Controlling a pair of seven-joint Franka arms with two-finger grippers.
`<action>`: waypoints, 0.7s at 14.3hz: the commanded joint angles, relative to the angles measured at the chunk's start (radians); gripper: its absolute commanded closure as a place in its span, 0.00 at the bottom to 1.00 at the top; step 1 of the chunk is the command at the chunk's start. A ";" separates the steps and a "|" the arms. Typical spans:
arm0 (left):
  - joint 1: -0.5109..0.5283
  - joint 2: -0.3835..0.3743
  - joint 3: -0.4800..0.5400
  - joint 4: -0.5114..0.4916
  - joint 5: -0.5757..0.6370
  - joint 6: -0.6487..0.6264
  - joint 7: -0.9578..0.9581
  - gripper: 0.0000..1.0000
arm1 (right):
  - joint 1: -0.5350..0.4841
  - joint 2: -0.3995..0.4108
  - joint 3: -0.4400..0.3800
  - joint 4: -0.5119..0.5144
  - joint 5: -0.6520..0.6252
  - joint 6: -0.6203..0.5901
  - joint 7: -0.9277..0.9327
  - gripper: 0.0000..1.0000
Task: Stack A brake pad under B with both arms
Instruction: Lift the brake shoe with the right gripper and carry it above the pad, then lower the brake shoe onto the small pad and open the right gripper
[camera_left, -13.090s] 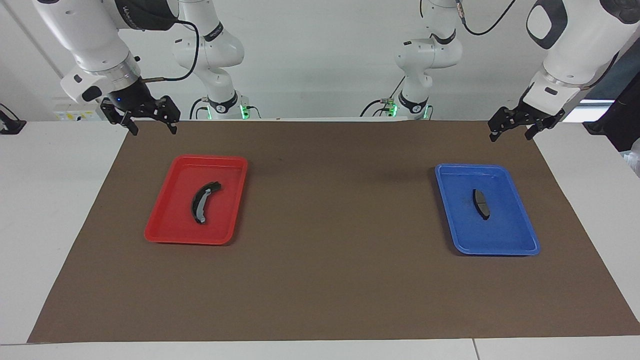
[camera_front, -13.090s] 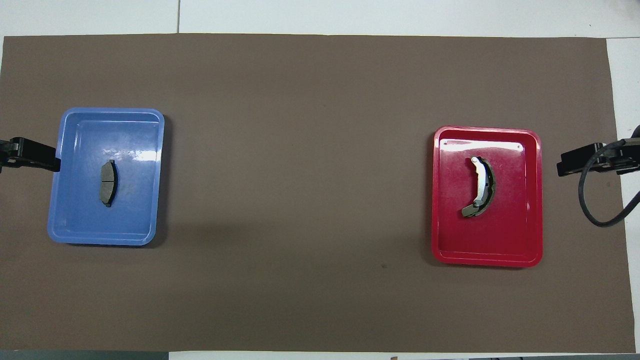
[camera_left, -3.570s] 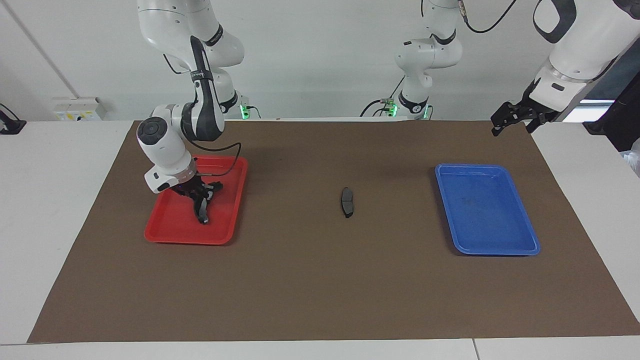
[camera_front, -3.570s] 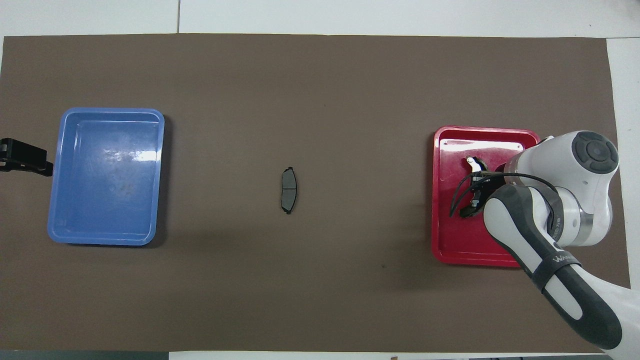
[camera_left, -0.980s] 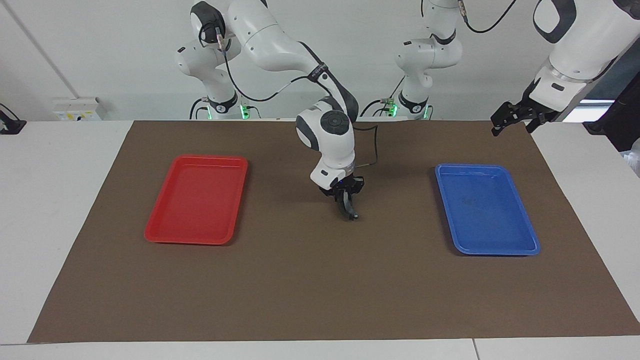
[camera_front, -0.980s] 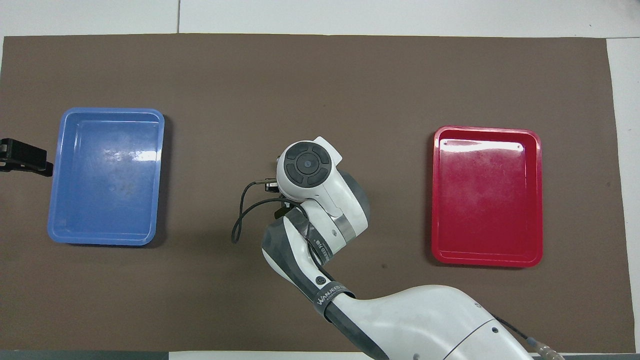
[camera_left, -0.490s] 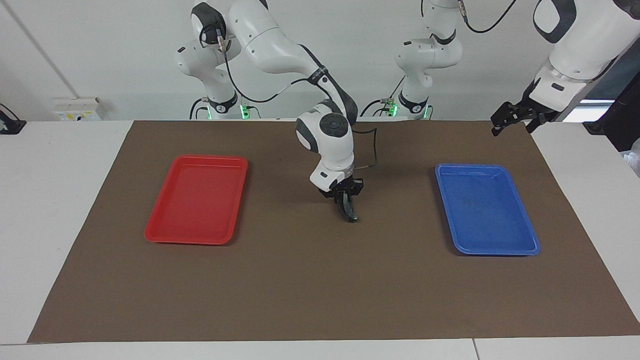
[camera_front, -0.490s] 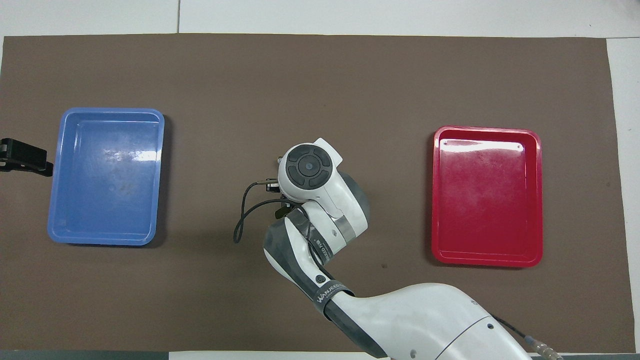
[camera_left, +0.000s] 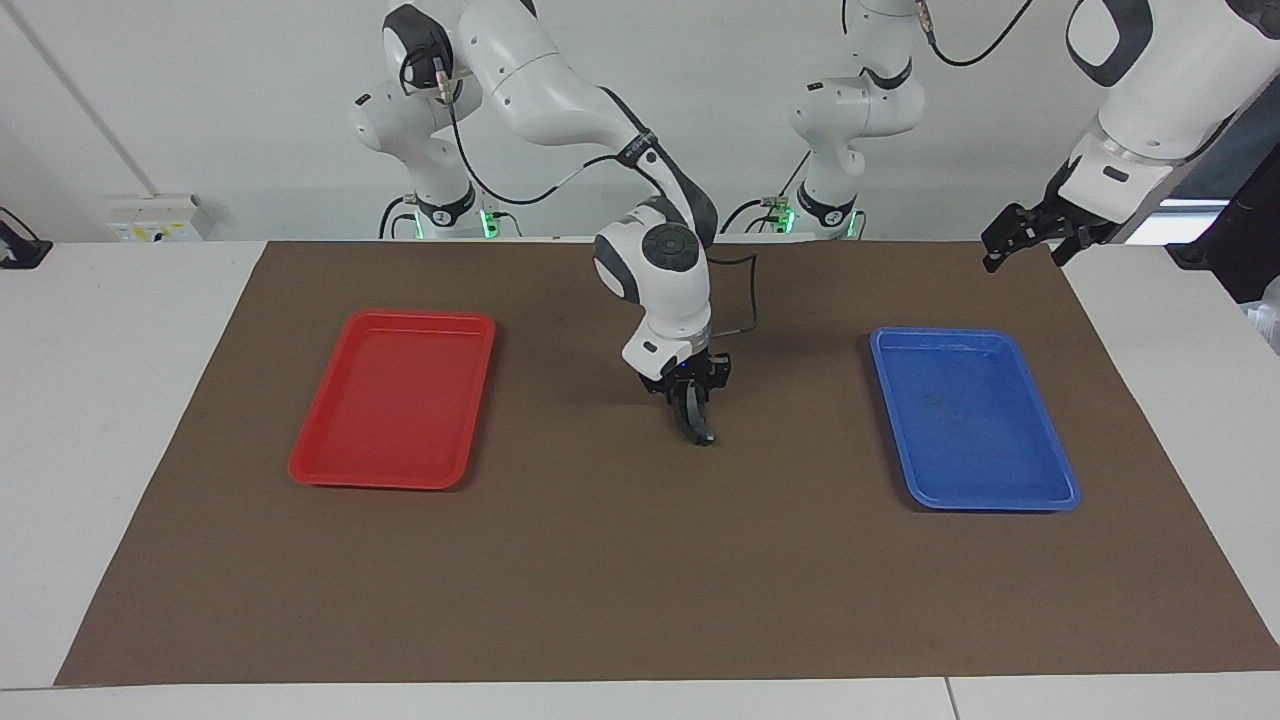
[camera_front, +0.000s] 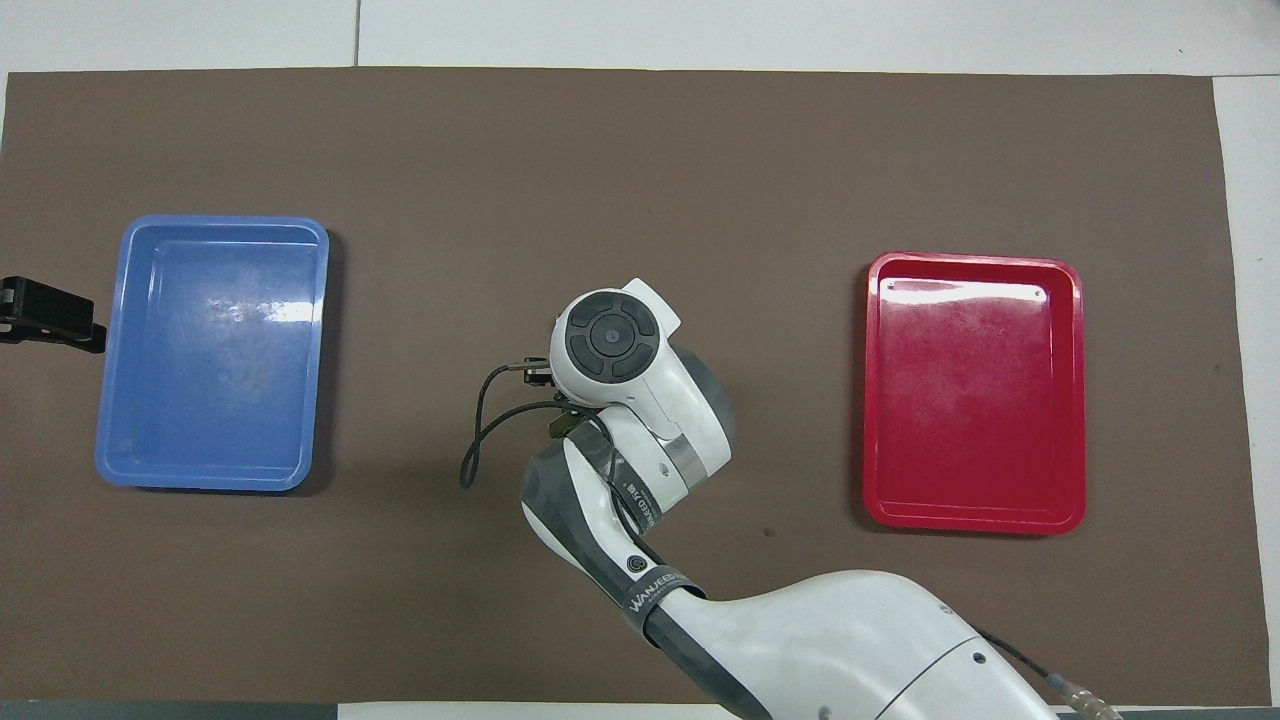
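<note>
Brown mat (camera_left: 640, 560) bears two trays (red (camera_left: 330, 470), blue (camera_left: 1000, 498)).

two trays (camera_left: 340, 470) (camera_left: 1000, 500) lie well apart at the mat's (camera_left: 600, 580) ends

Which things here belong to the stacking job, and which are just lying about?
Job: B, at mid-mat right under the right gripper; A brake pad, which cannot be made out there; left gripper, waiting over the mat's edge at the left arm's end.
Lying about: red tray; blue tray; brown mat.
</note>
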 joint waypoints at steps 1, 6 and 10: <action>0.012 -0.008 -0.004 -0.008 -0.008 -0.011 0.009 0.00 | -0.011 -0.026 0.004 0.026 0.005 -0.038 0.017 0.00; 0.012 -0.008 -0.004 -0.008 -0.008 -0.011 0.009 0.00 | -0.178 -0.193 -0.007 0.006 -0.017 -0.172 -0.050 0.00; 0.012 -0.008 -0.004 -0.008 -0.008 -0.011 0.009 0.00 | -0.368 -0.320 -0.007 0.005 -0.101 -0.416 -0.174 0.00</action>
